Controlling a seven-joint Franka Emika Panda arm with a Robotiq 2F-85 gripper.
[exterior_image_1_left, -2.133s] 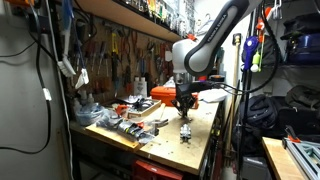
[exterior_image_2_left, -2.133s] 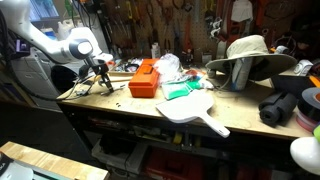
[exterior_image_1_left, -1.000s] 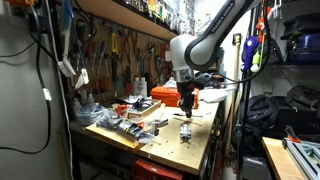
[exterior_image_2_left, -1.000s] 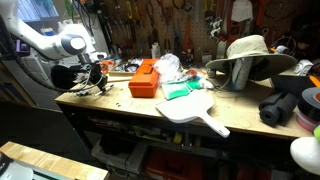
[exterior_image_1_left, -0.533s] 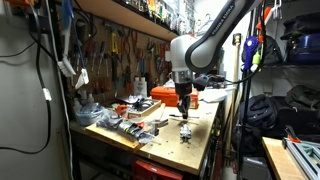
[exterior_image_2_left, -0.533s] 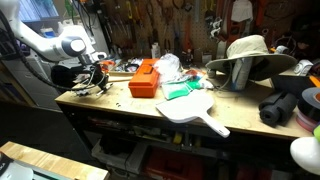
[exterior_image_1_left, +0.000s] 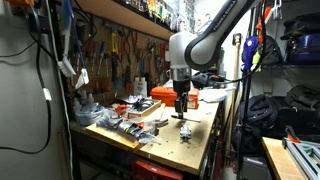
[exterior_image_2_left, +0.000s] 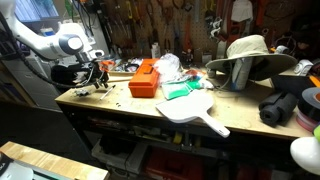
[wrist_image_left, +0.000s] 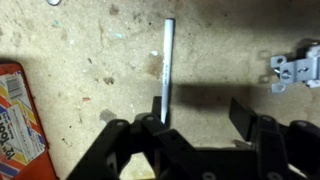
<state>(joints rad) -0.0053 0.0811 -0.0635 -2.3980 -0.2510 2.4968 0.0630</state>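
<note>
1. The tool (wrist_image_left: 195, 118) hangs just above the tabletop (wrist_image_left: 90, 60) with its jaws well apart and nothing clamped between them. In both exterior views it stands near the end of the tabletop farthest from the hat (exterior_image_2_left: 250, 50).
2. One thin grey rod (wrist_image_left: 165, 65) appears to lie on the bare tabletop. Its near end runs in against one finger (wrist_image_left: 150, 128), not midway between the two. Whether it touches that finger I cannot tell.
3. Risk, as I judge it: closing from this stance would meet the rod off-centre and at its very tip. The rod could then roll aside, or swing out of a grip taken at its tip.
4. The one metal bracket (wrist_image_left: 292, 68) lies just beyond the other finger (wrist_image_left: 240, 115). A sideways shift to centre the rod would move away from it.
5. One orange toolbox with a printed label (wrist_image_left: 18, 120) sits apart on the opposite side.
6. Further along the tabletop an exterior view shows that same toolbox (exterior_image_2_left: 145, 78) and one white paddle-shaped board (exterior_image_2_left: 195, 112), which overhangs the front edge.
</note>
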